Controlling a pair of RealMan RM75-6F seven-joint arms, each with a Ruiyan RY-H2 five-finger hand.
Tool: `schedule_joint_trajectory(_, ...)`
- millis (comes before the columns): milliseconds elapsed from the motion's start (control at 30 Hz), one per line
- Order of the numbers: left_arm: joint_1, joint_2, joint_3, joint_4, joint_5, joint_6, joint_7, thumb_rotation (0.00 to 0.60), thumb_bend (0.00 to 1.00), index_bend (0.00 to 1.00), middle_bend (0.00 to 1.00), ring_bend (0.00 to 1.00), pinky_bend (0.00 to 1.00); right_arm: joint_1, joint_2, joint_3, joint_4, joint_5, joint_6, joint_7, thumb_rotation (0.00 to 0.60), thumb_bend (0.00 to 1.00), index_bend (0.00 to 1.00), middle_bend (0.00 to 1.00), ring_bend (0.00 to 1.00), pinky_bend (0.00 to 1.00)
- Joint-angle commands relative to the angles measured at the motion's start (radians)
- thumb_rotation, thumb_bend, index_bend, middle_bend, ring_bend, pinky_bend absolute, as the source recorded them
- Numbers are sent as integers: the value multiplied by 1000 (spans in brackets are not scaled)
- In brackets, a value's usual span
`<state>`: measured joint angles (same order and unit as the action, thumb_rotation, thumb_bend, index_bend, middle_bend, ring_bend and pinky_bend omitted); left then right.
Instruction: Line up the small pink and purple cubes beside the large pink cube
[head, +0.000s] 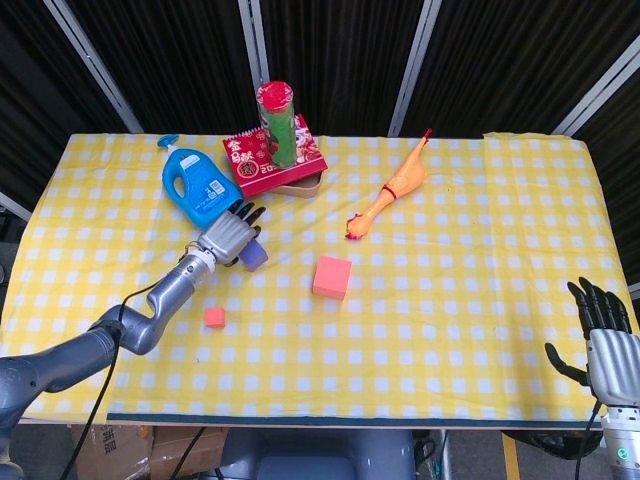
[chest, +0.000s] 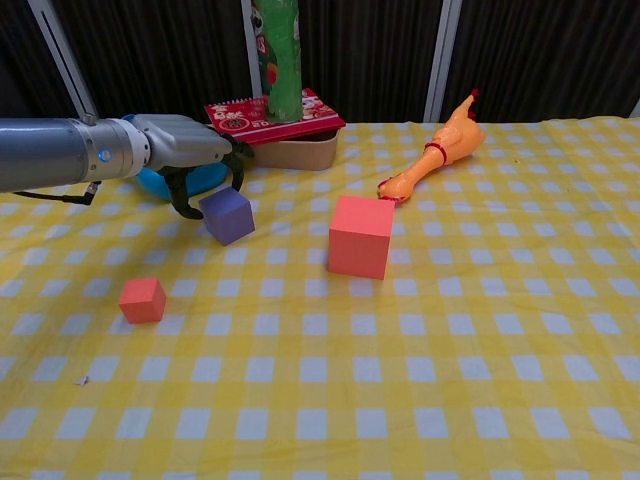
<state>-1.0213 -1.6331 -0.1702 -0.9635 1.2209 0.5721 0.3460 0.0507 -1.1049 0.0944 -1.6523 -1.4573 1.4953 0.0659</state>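
A yellow checked table (head: 470, 290) seen from above and from chest height. The step in hand appears to be the pickup of the purple cube (chest: 227, 214), the first of two small cubes to be set in a row beside the large pink cube (chest: 360, 236).

The left hand (head: 228, 238) is just behind and left of the purple cube, fingers apart and curved down around its far and left sides. No finger clearly presses the cube, which sits flat on the cloth, so the hand holds nothing yet. The next move likely calls for lowering and closing the fingers on the cube, then carrying it right toward the large pink cube.

The purple cube lies left of the large pink cube, well apart from it. The small pink cube (chest: 142, 299) lies nearer and further left, untouched. A blue bottle (head: 193, 184) lies just behind the left hand.

The right hand (head: 604, 335) rests at the near right corner, fingers spread, holding nothing.
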Motion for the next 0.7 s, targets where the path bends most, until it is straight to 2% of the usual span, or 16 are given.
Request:
schedule_joint_trajectory(33, -1, -13, -1, 13, -15, 7, 1, 600, 334, 406, 0, 0, 69, -1, 0, 0, -1, 0, 1, 2, 600, 367, 0, 0, 0, 36)
schedule_joint_trajectory(267, 8, -4, -15, -24, -49, 41, 5, 600, 335, 421, 0, 0, 75, -1, 0, 0, 0, -5, 5, 0, 600, 366, 0, 0, 0, 36)
schedule_joint_trajectory(400, 16, 10, -49, -92, -117, 84, 32, 600, 339, 423, 0, 0, 75, -2, -1, -2, 1, -8, 7, -2, 600, 367, 0, 0, 0, 36)
schedule_joint_trajectory(533, 13, 9, -89, -185, -296, 120, 134, 600, 340, 427, 0, 0, 75, -3, -1, -2, 0, -9, 10, 0, 600, 367, 0, 0, 0, 36)
schedule_joint_trajectory(700, -29, 3, -99, -291, -547, 204, 323, 600, 340, 428, 0, 0, 75, -4, 0, -1, -1, -9, 12, 0, 600, 367, 0, 0, 0, 36)
